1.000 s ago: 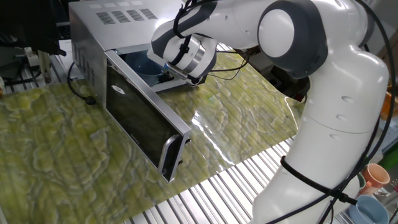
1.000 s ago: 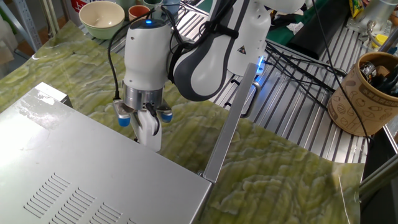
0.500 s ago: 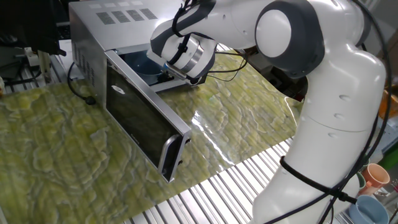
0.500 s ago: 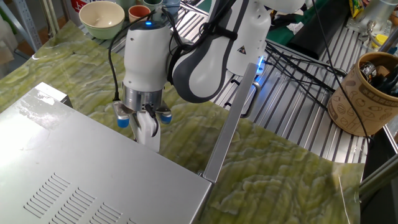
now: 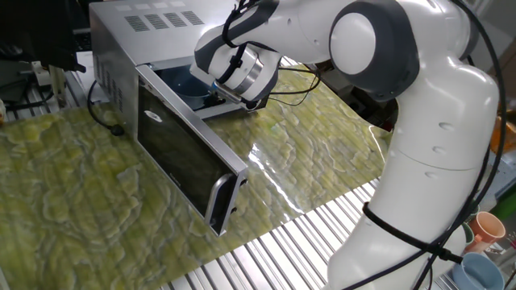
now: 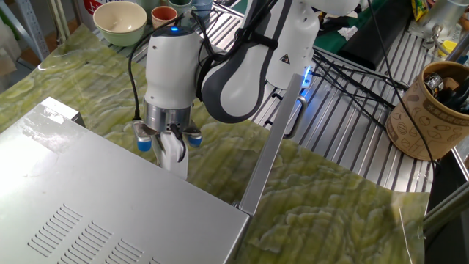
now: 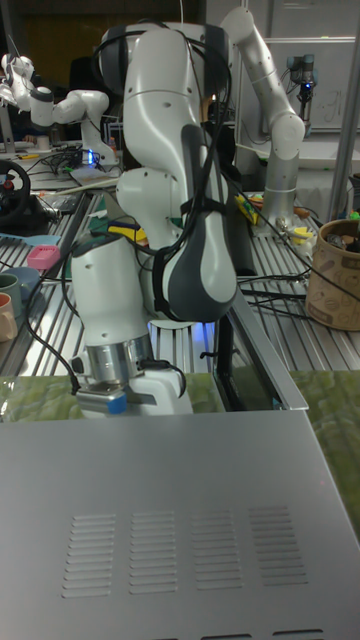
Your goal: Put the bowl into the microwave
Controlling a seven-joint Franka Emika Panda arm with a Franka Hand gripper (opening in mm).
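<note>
Bowl (image 5: 190, 87): seen only in one fixed view, inside the open cavity of the microwave (image 5: 129, 48), toward the left and middle of the opening, directly below and left of the gripper (image 5: 216, 95). Only part of the rim and inside is visible; the colour reads as blue, glossy, plain. The rest is hidden by the door and the wrist.

Gripper: reached into the cavity mouth, its fingertips lost in shadow beside the bowl. The fingers are closed, but whether they are pinching the bowl's rim cannot be told; contact with the bowl cannot be confirmed either. In the other fixed view and the tall fixed view the fingers are hidden behind the microwave's top edge.

Microwave: silver box with vent slots on top, set on the green-patterned table cover (image 5: 72, 177) near the table's far edge in one fixed view. Door (image 5: 187, 155): dark glass, swung wide open.

Cream bowl (image 6: 119, 21): at the far corner in the other fixed view, well apart from the microwave.
</note>
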